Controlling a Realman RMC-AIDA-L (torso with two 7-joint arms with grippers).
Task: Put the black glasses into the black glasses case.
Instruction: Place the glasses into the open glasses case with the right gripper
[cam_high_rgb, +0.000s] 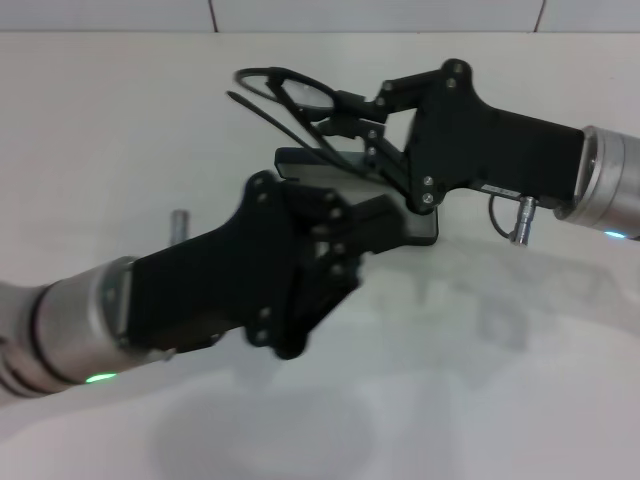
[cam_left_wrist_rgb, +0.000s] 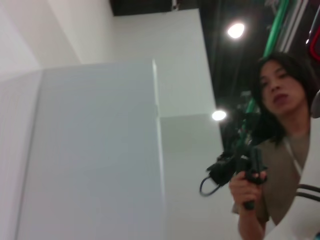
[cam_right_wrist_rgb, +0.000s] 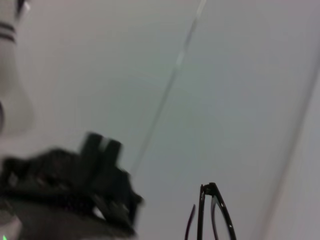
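The black glasses (cam_high_rgb: 300, 92) hang above the white table, and my right gripper (cam_high_rgb: 352, 112) is shut on their frame beside one lens. Their slim temple arms slant down towards the black glasses case (cam_high_rgb: 425, 228). The case lies open just below them, with grey lining showing (cam_high_rgb: 325, 172). My left gripper (cam_high_rgb: 372, 213) reaches in from the lower left. Its fingers are closed in the air high above the case and hide much of it. In the right wrist view the glasses (cam_right_wrist_rgb: 214, 212) show edge-on, with my left gripper (cam_right_wrist_rgb: 95, 195) a dark blur beside them.
A small grey upright peg (cam_high_rgb: 180, 224) shows just beyond my left arm. A cable plug (cam_high_rgb: 521, 220) hangs under my right wrist. The left wrist view faces upward at a white wall and a person (cam_left_wrist_rgb: 280, 125) holding a handheld device.
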